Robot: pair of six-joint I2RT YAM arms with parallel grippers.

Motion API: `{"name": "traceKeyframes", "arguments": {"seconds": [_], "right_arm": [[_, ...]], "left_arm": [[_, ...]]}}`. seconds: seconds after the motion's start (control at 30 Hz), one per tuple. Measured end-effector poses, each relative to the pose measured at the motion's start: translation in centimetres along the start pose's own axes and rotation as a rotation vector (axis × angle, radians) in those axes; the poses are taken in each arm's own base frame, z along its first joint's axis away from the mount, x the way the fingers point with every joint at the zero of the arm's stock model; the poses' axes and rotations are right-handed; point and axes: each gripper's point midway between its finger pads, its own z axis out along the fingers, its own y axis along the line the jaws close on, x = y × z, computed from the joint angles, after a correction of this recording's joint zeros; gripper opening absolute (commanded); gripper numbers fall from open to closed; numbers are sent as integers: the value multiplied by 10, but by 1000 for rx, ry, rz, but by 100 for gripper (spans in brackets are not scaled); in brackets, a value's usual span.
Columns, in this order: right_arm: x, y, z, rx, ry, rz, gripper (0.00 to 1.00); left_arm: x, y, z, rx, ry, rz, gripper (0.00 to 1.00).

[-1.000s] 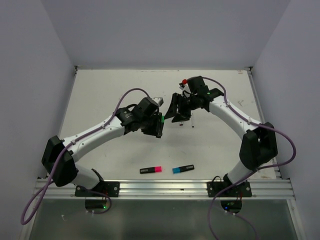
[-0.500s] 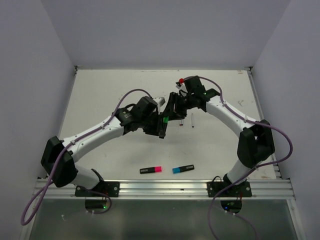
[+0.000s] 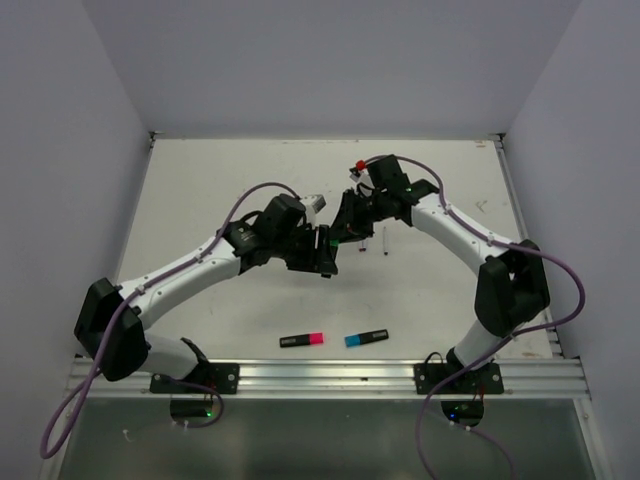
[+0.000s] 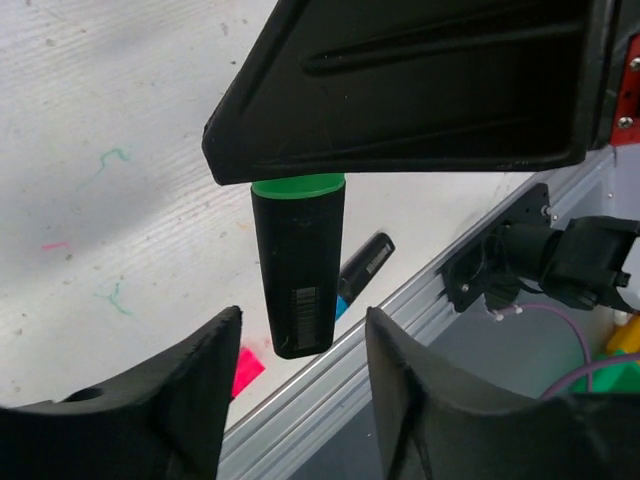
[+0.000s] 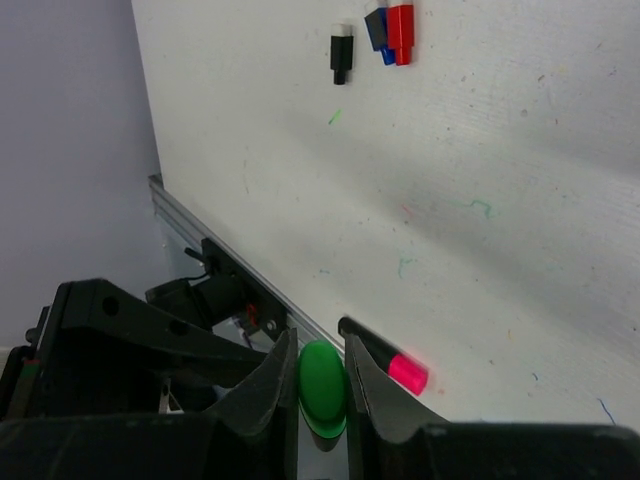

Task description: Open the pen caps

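Above the ink-flecked white table (image 3: 200, 200), right end effector (image 5: 320, 352) pinches green cap (image 5: 322, 388), left end effector (image 4: 300, 322) agape.

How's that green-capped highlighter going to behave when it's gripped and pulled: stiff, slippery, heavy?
The highlighter looks like rigid plastic, so it probably won't bend. Its smooth black body may slip in the left gripper when pulled. Hanging only by the green cap in the right gripper, it's likely light.
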Motion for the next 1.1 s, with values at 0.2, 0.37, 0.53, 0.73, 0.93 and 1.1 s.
{"name": "traceKeyframes", "arguments": {"seconds": [0.2, 0.37, 0.53, 0.73, 0.93, 1.1], "right_arm": [[9, -3, -11, -60, 24, 16, 0], [11, 6, -26, -166, 18, 23, 0], [13, 23, -31, -269, 15, 10, 0], [16, 38, -35, -341, 27, -11, 0], [15, 42, -40, -348, 3, -35, 0], [6, 38, -35, -233, -6, -32, 0]], "left_arm": [[5, -2, -3, 120, -10, -35, 59], [13, -15, -6, 250, -19, -48, 52], [14, -34, -11, 396, -40, -59, 42], [11, -49, -20, 481, -60, -74, 21], [10, -48, -23, 483, -66, -112, 0], [3, -40, -21, 387, -87, -120, 0]]}}
